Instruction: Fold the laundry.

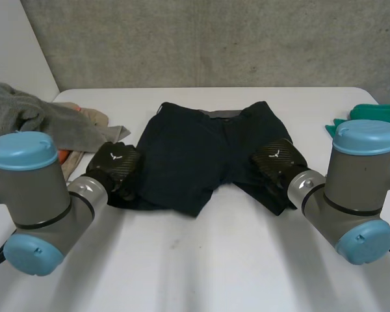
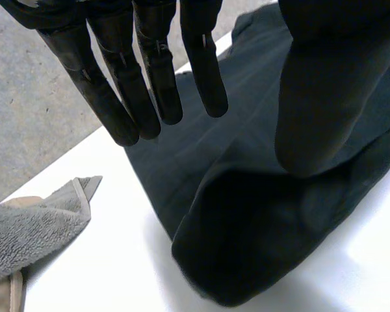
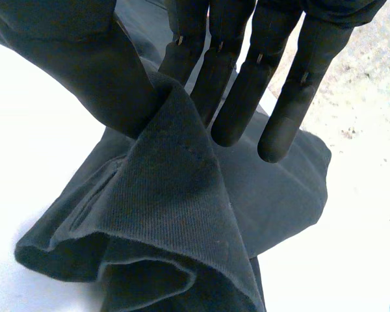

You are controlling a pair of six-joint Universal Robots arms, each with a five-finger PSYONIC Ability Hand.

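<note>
At right hand (image 1: pixel 275 162): pinched shut on one leg hem of dark shorts (image 1: pixel 195 153), cloth raised in a ridge btw thumb (image 3: pixel 84 71) and fingers (image 3: pixel 237 84).

At left hand (image 1: pixel 116 164): fingers (image 2: pixel 149 84) straight, nothing gripped. Poised over the other leg hem, thumb just above the cloth; contact w/ it unclear.

Beyond the hands: shorts spread flat mid white table (image 1: pixel 214 260), waistband at far side, legs toward robot.

Further out: grey towel (image 1: pixel 32 120) heaped at far left w/ more laundry (image 1: pixel 94 118) beside it, near the left leg but apart. Green item (image 1: pixel 374 116) at far right, well apart.

Risks, as judged:
- Lifting w/ only one side held prob. skews the fold and drags shorts sideways.
- Thin pinch at right could slip, esp. if pulled fast.
- Too wide a grab at left might catch towel edge.

Best to secure left hem first.
</note>
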